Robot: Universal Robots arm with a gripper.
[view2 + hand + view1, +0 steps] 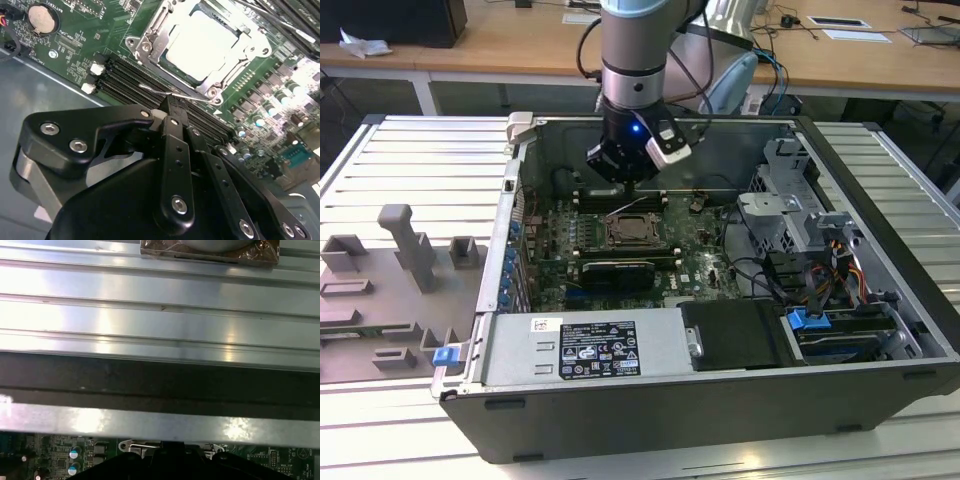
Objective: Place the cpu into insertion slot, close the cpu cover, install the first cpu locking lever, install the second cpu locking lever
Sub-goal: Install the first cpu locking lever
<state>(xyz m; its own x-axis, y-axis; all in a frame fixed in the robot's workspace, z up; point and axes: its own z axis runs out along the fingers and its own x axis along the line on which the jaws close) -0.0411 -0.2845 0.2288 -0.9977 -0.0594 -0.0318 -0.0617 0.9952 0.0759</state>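
Second wrist view: cpu (202, 42) seated under lowered cpu cover (150, 42)
Gripper (170, 104): fingers together, holding nothing, tip at locking lever (152, 90), likely to push it

arm (633, 60): silver-grey, blue light (637, 127), black cables (586, 45) | end effector (171, 104): black, silver screws (180, 204)

Single arm (632, 60); gripper (170, 107) lowered
Arm column upright in the exterior view; wrist pointing straight down; gripper black; fingers (175, 150) drawn together at the tips.

Bright room light, with glare washing out the cpu (200, 42) and streaking the ribbed metal table (160, 315).
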